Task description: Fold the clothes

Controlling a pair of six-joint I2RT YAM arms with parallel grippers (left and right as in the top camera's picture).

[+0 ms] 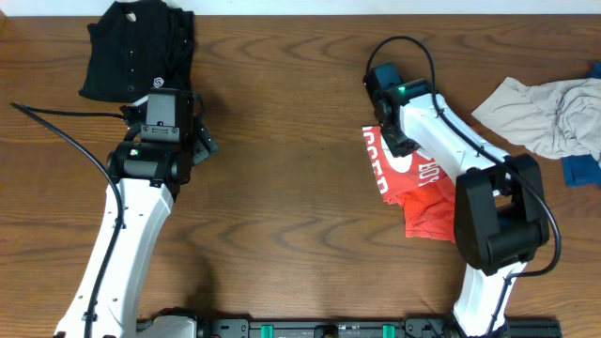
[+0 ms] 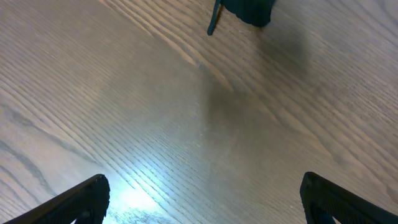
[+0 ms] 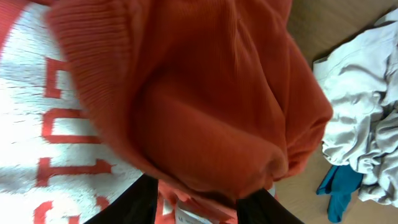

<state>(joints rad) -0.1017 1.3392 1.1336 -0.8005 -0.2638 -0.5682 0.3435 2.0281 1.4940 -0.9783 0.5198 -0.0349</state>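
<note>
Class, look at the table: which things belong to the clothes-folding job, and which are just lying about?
Job: red-orange T-shirt, right gripper closing on it; black buttoned shirt; pale grey garment; blue piece.
Lying about: nothing.

Both arms have white shells and black joint housings. The left arm (image 1: 117,253) trails a thin black cable (image 1: 56,127); the right arm (image 1: 449,131) carries a looping black cable (image 1: 402,38) and a green light (image 1: 402,91). The left pincer (image 2: 205,196) has black fingers (image 2: 74,202).

wooden table (image 1: 282,188) under black shirt (image 1: 136,47), red-orange t-shirt (image 1: 424,202), pale grey garment (image 1: 545,117), blue piece (image 1: 582,171)
</note>
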